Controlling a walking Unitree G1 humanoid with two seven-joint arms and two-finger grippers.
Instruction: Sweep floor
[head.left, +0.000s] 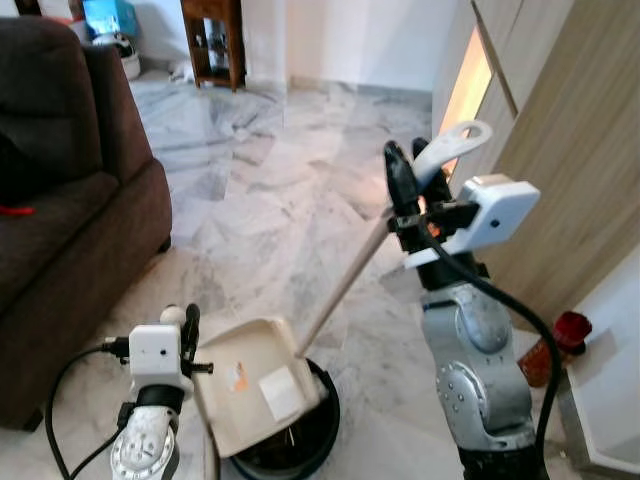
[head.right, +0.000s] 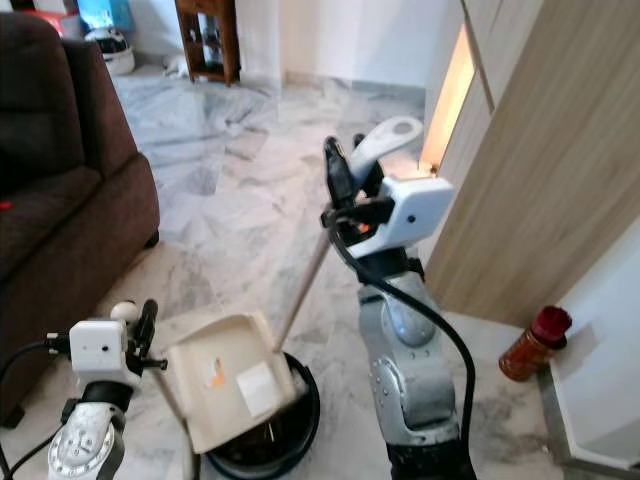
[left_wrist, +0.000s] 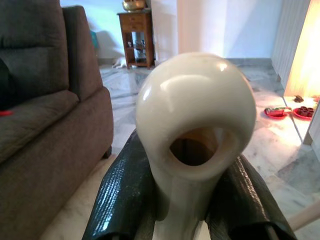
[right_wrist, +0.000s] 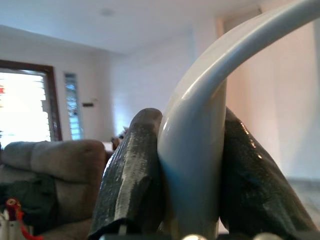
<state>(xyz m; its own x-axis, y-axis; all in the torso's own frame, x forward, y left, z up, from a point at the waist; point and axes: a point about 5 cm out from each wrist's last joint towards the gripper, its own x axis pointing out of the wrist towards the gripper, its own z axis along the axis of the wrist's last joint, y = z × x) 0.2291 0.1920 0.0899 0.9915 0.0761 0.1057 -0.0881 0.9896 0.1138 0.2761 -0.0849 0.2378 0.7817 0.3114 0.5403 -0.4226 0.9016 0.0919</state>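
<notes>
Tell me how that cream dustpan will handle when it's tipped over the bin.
The dustpan looks like thin moulded plastic, so probably light and stiff. Held by the right gripper at the far end of a long handle, it may swing. Its smooth curved handle could slip.

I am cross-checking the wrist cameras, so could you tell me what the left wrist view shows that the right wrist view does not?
Left wrist view: the left pincer clamps a cream looped handle, with marble floor and a wooden side table. Right wrist view: the right pincer clamps a grey-white curved handle, with a window. Both: the dark sofa.
</notes>
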